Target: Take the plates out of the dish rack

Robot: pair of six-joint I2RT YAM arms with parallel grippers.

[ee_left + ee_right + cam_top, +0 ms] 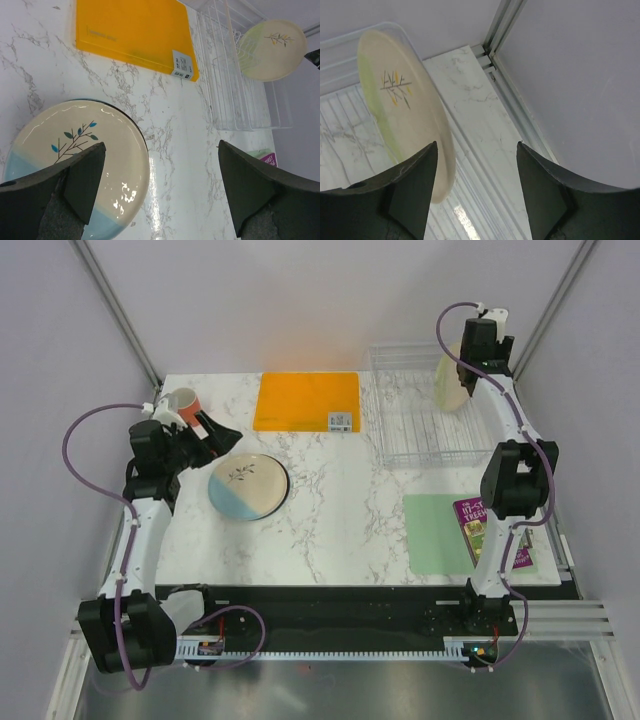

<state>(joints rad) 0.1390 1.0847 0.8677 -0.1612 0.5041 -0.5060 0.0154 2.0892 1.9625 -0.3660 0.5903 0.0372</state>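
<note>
The cream round plate with a yellow-and-green sprig [400, 105] stands on edge in the white wire dish rack [410, 440], at the far right corner of the marble surface [330, 510]. The right pincer [477, 145] is right at it, fingers apart and clamped on nothing. In the wrist view the plate's lower rim sits just inside the left-hand finger [415, 190], and the rest of the gap shows only rack and surface.

That offset is what matters. The plate runs roughly along the pincer's line of reach, so the fingers already face its two sides, but the rim is off-centre. My judgement is that a small sideways shift toward the plate should come before any closing.

The right arm is clearly the nearer one. The left pincer [161, 145] hangs wide open well across the surface, above the blue-and-cream round plate with a dark sprig [248, 487], which lies flat outside the rack.
</note>
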